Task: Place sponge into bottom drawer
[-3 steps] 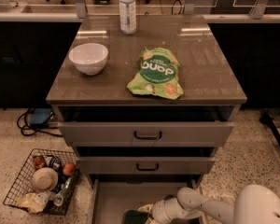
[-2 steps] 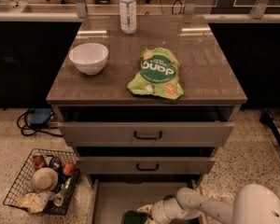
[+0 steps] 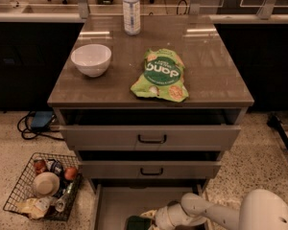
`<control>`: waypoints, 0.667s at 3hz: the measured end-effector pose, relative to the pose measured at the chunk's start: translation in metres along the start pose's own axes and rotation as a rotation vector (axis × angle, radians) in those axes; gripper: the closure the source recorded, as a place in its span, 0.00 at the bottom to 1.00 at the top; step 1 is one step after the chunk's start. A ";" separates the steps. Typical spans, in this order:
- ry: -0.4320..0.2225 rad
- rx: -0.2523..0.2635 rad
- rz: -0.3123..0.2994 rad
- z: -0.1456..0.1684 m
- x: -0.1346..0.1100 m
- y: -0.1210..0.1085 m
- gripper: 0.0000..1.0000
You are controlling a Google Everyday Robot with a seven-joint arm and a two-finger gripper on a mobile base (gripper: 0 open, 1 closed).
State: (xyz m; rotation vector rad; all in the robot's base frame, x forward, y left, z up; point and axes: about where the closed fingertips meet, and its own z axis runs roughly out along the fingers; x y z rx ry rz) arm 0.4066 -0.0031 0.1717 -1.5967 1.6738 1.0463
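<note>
The bottom drawer (image 3: pixel 116 206) is pulled out at the foot of the grey cabinet, its flat floor showing. My gripper (image 3: pixel 146 221) reaches in from the lower right, low over the drawer's front part. The sponge (image 3: pixel 136 223), a small dark green block, sits at the gripper's tip right at the frame's bottom edge. Whether it rests on the drawer floor or is held cannot be told.
On the cabinet top (image 3: pixel 216 75) stand a white bowl (image 3: pixel 91 59), a green snack bag (image 3: pixel 161 75) and a water bottle (image 3: pixel 131 9). The two upper drawers (image 3: pixel 151 138) are slightly open. A wire basket (image 3: pixel 41 186) with items sits on the floor at left.
</note>
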 end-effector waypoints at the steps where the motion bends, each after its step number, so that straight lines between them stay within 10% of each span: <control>1: -0.002 -0.003 0.001 0.002 0.000 0.001 0.00; 2: -0.002 -0.004 0.001 0.002 0.000 0.001 0.00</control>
